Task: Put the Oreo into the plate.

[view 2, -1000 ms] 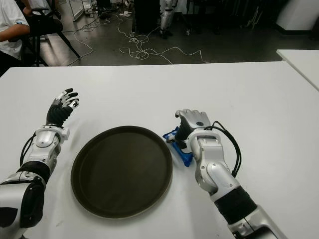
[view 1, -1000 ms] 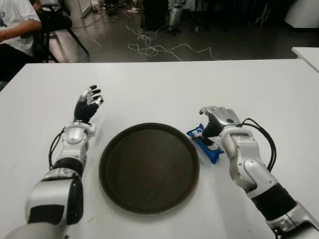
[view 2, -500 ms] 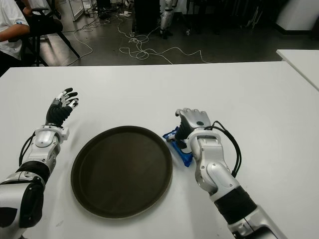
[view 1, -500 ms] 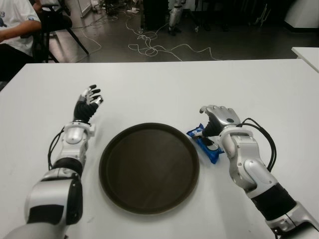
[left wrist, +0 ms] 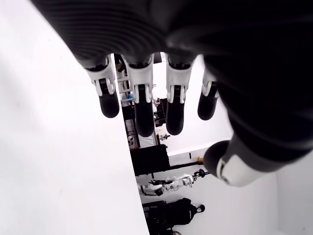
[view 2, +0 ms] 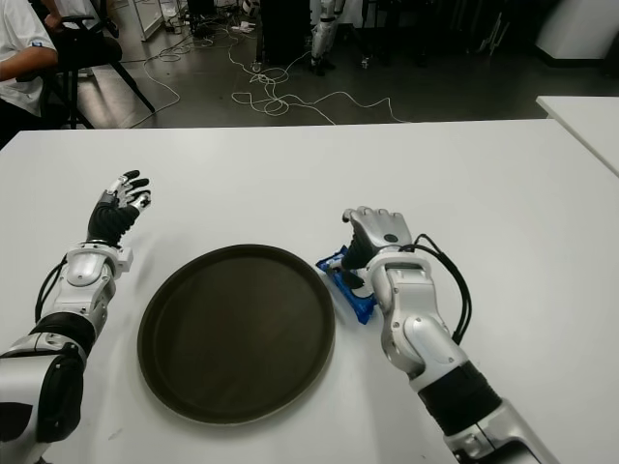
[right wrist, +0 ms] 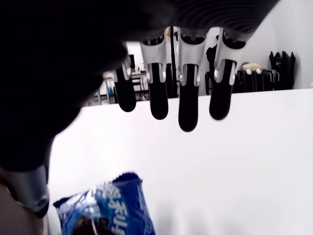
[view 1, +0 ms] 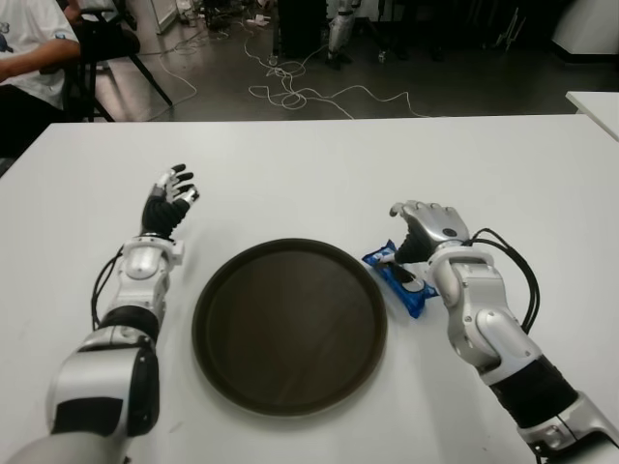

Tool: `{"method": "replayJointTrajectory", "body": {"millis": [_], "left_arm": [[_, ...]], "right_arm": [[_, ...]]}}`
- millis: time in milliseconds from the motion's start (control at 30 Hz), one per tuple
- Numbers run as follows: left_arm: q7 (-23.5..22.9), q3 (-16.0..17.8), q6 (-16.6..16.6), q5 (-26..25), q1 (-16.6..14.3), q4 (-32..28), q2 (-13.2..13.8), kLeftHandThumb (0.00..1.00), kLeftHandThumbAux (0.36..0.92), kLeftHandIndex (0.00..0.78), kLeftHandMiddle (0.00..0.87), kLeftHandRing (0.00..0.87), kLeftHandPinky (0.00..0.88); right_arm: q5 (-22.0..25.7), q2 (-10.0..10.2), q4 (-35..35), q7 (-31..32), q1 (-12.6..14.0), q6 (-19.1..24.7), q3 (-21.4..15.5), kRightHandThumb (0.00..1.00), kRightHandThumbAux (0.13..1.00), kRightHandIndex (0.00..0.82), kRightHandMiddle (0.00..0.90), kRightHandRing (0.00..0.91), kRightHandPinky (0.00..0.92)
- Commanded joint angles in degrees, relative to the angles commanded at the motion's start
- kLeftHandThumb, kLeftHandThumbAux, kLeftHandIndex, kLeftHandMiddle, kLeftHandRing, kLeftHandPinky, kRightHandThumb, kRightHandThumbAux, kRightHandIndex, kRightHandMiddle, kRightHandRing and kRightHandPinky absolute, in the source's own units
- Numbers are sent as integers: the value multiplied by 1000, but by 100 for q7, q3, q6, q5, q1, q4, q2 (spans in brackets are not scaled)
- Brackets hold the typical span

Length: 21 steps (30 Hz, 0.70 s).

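Note:
The Oreo, a blue packet [view 1: 397, 278], lies flat on the white table [view 1: 319, 174] just off the right rim of the round dark brown plate [view 1: 290, 329]. My right hand [view 1: 410, 240] arches over the packet's far end, fingers stretched out and loosely bent. In the right wrist view the fingertips [right wrist: 188, 117] hang above bare table beyond the packet [right wrist: 107, 208], and the thumb [right wrist: 30, 198] shows beside it; nothing is gripped. My left hand [view 1: 171, 191] shows to the left of the plate, fingers spread and holding nothing.
A seated person [view 1: 29, 48] and a chair are beyond the table's far left corner. Cables [view 1: 300, 92] trail across the floor behind. The corner of another white table [view 1: 595, 104] shows at the far right.
My right hand has edged slightly farther out and to the right over the packet. The packet and plate have not moved. The left hand has barely moved.

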Motion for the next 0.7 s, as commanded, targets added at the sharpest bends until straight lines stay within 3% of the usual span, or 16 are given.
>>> {"method": "replayJointTrajectory", "body": {"millis": [200, 700], "left_arm": [[66, 0, 30, 5, -3, -1, -10, 0, 671, 142, 183, 140, 98], [88, 7, -53, -18, 14, -24, -27, 0, 669, 159, 190, 147, 110]], "right_arm": [[2, 33, -36, -39, 42, 9, -37, 0, 645, 236, 248, 261, 256], [64, 39, 158, 42, 17, -59, -50, 0, 638, 230, 247, 265, 273]]}}
